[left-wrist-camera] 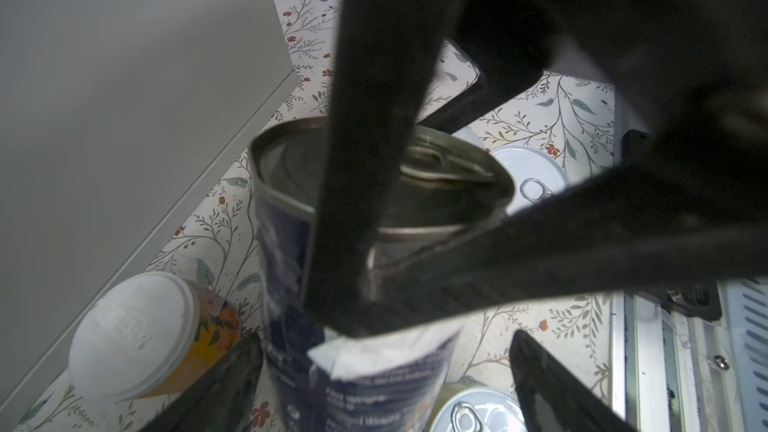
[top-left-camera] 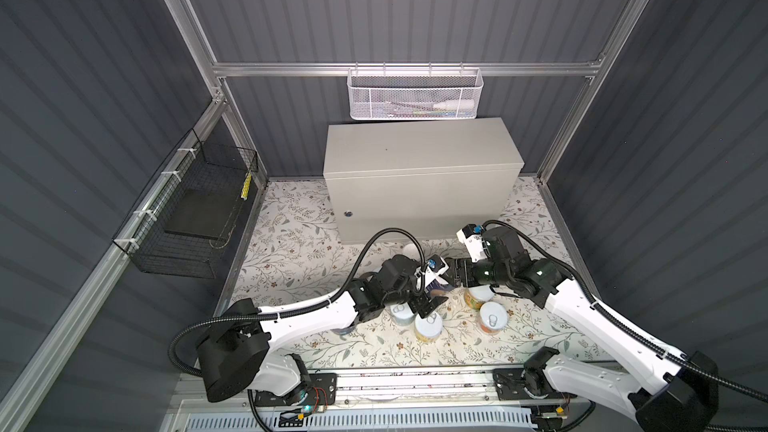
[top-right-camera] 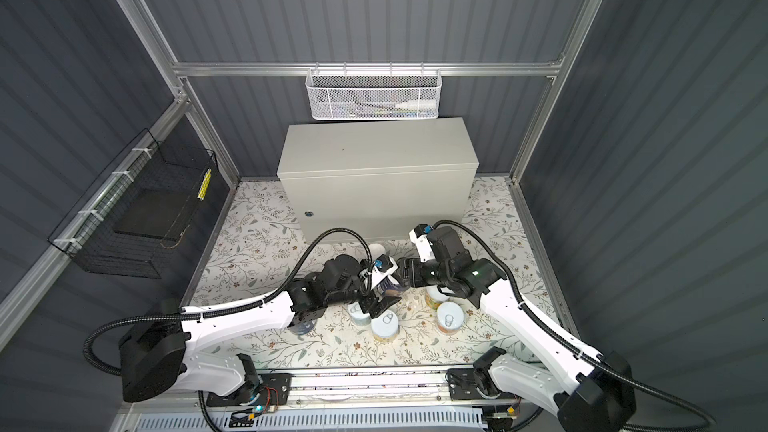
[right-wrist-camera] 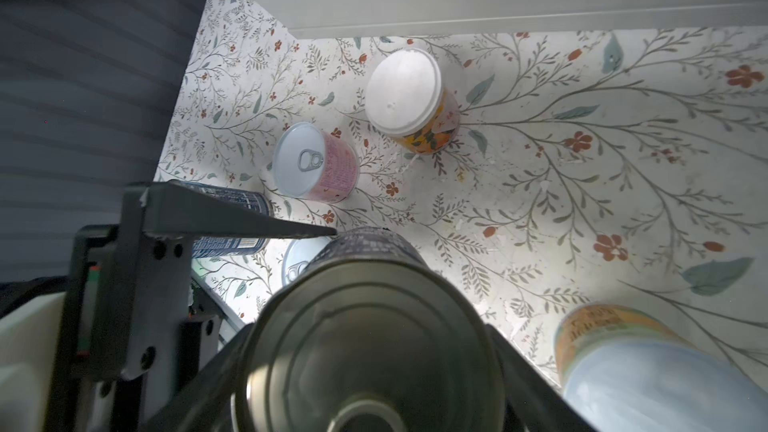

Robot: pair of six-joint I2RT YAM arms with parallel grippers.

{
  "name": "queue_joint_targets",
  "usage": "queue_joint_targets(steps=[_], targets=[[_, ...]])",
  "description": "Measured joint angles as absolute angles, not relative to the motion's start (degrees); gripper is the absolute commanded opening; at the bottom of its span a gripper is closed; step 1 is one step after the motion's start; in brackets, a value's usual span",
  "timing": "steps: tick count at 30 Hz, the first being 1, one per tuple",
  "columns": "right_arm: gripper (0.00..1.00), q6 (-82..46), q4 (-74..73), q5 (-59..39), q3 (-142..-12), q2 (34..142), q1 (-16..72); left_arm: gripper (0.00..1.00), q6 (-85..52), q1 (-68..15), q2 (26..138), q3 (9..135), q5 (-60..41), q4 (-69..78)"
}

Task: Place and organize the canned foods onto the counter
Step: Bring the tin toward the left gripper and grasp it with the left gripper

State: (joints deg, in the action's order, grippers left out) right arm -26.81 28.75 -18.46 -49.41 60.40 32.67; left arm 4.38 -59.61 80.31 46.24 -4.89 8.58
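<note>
Gripping a dark blue can (right-wrist-camera: 374,326) by its sides, the right gripper (top-left-camera: 448,277) reaches across the middle of the floral mat (top-left-camera: 299,243). Its jaws are closed partway on the tin, whose ringed silver end fills the lower part of the right wrist view. The left gripper (top-left-camera: 434,290) meets it from the opposite side with its jaws open around the same can. In the left wrist view its two dark fingers (left-wrist-camera: 548,384) flank the torn blue label, the marked one standing off with a clear gap and its partner just beside the can (whether that one actually touches I cannot tell). The can hangs tilted between the two grippers and appears raised off the mat, in front of the counter (top-left-camera: 415,147), which stands against the back wall. The other cans in view stand on the mat. An orange floral can (right-wrist-camera: 403,93) with a plain white lid sits nearest the counter's front. A pink can (right-wrist-camera: 316,164) stands a little nearer the grippers. A second blue can (top-right-camera: 301,326) shows partly from under the left arm. Four white-lidded cans (top-left-camera: 428,326) with pull tabs cluster just below the grippers in both top views, two beside the left gripper and two under the right arm.
</note>
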Motion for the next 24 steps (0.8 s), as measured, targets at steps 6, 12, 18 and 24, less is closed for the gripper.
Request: queue_joint_targets(steps=[6,12,18,24], targets=[[0.58,-28.49,27.49,-21.80,-48.77,58.94,31.66,0.91,4.38,-59.59,81.80,46.37,-5.61,10.90],[0.57,-30.52,25.15,-25.23,-46.50,58.85,29.45,0.84,5.41,-59.59,83.66,46.63,-4.54,12.73],[0.57,-33.54,19.86,-30.20,-43.07,58.85,26.17,0.79,7.20,-59.61,85.67,47.68,-2.70,13.26],[0.56,-34.30,16.23,-32.42,-40.82,58.87,24.01,0.73,8.32,-59.61,87.05,48.47,-1.19,13.82]])
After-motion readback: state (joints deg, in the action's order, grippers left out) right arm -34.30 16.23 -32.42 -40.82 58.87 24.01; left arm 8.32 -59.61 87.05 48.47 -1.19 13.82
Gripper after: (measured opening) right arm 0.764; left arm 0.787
